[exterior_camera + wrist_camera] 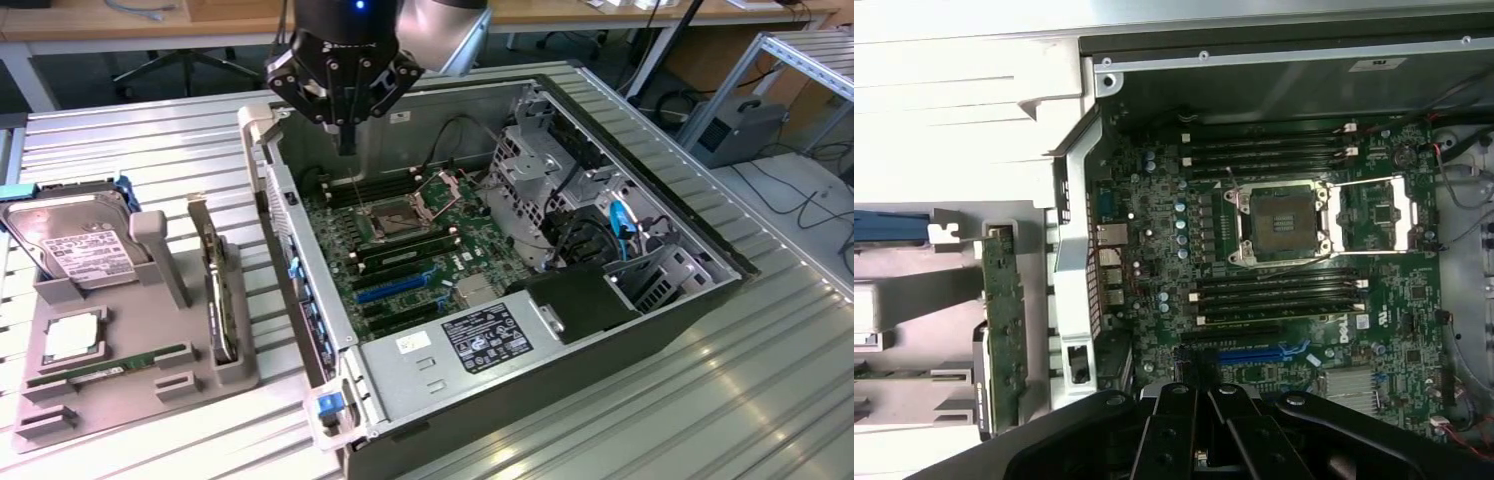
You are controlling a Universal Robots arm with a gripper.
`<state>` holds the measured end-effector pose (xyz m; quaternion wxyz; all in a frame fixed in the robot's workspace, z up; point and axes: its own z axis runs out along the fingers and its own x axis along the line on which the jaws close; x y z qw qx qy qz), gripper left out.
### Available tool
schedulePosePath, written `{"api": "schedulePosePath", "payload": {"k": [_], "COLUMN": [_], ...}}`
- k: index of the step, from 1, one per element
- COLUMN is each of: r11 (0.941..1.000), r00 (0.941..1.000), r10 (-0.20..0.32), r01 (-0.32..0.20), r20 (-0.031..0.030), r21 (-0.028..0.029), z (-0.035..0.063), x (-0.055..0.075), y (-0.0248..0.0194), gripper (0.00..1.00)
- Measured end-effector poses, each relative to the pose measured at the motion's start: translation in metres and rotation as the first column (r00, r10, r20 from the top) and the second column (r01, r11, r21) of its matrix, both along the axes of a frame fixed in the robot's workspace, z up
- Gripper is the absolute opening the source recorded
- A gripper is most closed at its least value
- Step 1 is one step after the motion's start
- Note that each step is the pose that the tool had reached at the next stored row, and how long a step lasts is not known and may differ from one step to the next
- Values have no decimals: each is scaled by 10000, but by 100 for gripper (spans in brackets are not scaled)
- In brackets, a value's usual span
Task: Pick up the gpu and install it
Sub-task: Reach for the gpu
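Observation:
The gpu (214,285) stands on edge in a slot of the grey holder (134,395), at the exterior view's left, outside the computer case. In the wrist view the gpu (1004,330) appears as a thin green-edged card with a silver bracket at one end. My gripper (347,143) hangs above the far end of the open case (694,290), over the motherboard (441,235), well apart from the card. Its fingers point down and are shut with nothing between them. In the wrist view the gripper (1199,435) is over the blue expansion slot (1259,353).
A silver hard drive (80,240), a green RAM stick (114,365) and a square chip (74,340) also sit in the holder. Inside the case are an open CPU socket (400,215), a metal drive cage (534,175) and cables. The case wall (287,250) stands between holder and motherboard.

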<state>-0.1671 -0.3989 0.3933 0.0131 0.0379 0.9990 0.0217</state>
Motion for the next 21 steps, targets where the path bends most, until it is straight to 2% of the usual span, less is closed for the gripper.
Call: {"api": "schedulePosePath", "payload": {"k": [21], "r11": [10000], "r00": [10000], "r10": [0], "r01": [0], "r20": [0], "r21": [0], "z": [0], "x": [-59], "y": [0], "gripper": [11]}}
